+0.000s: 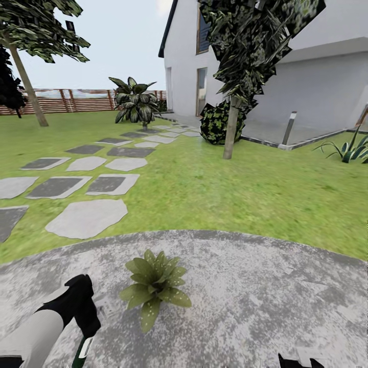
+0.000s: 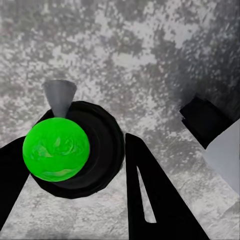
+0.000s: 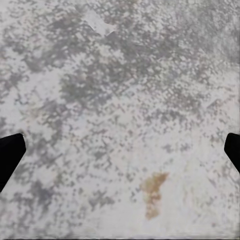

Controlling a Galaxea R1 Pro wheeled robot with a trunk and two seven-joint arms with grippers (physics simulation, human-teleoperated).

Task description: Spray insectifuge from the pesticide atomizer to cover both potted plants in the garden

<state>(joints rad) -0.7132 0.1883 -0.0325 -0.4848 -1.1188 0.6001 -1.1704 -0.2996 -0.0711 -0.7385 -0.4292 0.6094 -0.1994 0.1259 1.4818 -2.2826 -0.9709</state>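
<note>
One potted plant (image 1: 154, 284), a low rosette of broad green leaves, sits on the round grey stone patio (image 1: 255, 296); its leaves hide the pot. My left gripper (image 1: 82, 319) hangs just left of the plant, shut on the pesticide atomizer (image 1: 82, 352), whose green and white end pokes out below the fingers. In the left wrist view the atomizer (image 2: 75, 150) shows end-on, with a bright green cap and a grey nozzle, held between the black fingers (image 2: 150, 195). My right gripper (image 3: 122, 152) is open over bare patio stone.
Pale and dark stepping stones (image 1: 89, 217) cross the lawn at the left. A thin tree trunk (image 1: 231, 128) and a dark bush (image 1: 214, 122) stand ahead by the white house (image 1: 317, 87). A palm-like plant (image 1: 134, 101) and a slatted fence (image 1: 76, 100) lie farther back.
</note>
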